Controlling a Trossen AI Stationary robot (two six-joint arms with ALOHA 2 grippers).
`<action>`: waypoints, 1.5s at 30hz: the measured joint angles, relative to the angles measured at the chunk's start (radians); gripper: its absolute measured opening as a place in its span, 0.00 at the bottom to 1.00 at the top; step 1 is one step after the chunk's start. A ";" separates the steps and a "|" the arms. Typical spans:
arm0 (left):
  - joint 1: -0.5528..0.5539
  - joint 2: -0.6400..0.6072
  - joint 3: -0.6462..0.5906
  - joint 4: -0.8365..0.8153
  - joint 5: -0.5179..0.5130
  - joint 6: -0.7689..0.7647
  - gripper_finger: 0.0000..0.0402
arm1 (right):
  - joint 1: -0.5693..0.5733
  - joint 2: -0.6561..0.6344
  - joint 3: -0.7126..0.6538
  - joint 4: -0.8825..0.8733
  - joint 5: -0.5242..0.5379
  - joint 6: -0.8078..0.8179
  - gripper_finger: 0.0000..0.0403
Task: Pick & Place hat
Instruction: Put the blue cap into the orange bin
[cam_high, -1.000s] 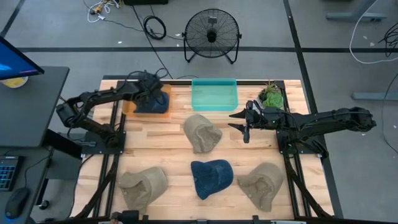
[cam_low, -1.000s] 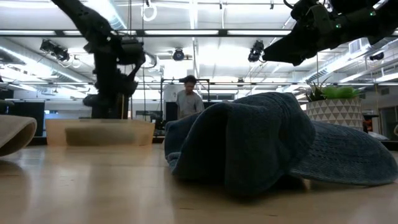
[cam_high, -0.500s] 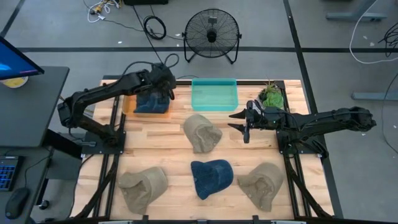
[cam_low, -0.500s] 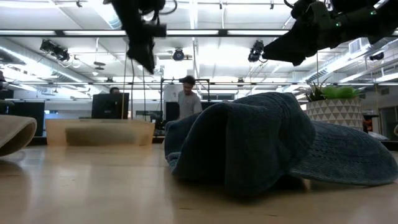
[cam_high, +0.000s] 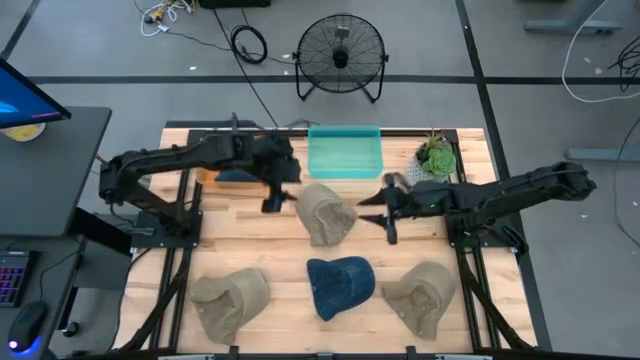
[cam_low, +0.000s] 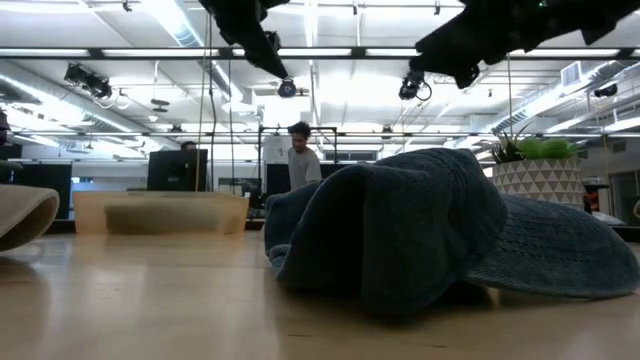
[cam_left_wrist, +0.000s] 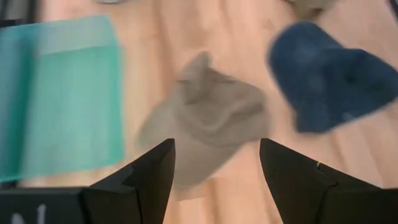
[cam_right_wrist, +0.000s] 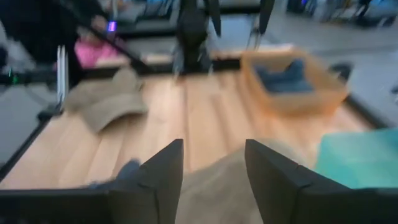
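A tan hat (cam_high: 325, 212) lies crown up at mid-table; it also shows in the left wrist view (cam_left_wrist: 205, 124) and the right wrist view (cam_right_wrist: 217, 174). My left gripper (cam_high: 274, 196) hovers open just left of it, above the table. My right gripper (cam_high: 373, 209) hovers open just right of it. A blue hat (cam_high: 340, 285) lies nearer the near edge, large in the low view (cam_low: 430, 230). Two more tan hats (cam_high: 230, 300) (cam_high: 420, 295) lie near the near edge. Another blue hat (cam_high: 238, 175) rests inside the orange bin (cam_high: 207, 172).
A teal bin (cam_high: 345, 152) stands at the far edge beside the orange bin. A potted plant (cam_high: 435, 155) sits at the far right corner. A fan (cam_high: 341, 55) stands on the floor beyond the table. A person (cam_low: 300, 160) stands in the room behind.
My left gripper has risen out of the orange bin and swung toward the table's right and near side, up to the middle tan hat; the blue hat stays in the bin. My right gripper has moved toward the table's left, closer to the same tan hat.
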 joint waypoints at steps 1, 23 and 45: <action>-0.024 0.010 0.000 0.001 0.001 -0.001 0.59 | 0.015 0.034 0.020 -0.021 0.000 0.011 0.42; -0.408 0.383 -0.001 0.359 -0.054 -0.053 0.59 | 0.188 0.431 0.275 -0.400 -0.042 0.179 0.40; -0.441 0.568 -0.001 0.439 -0.138 -0.214 0.05 | 0.188 0.418 0.273 -0.570 -0.047 0.205 0.40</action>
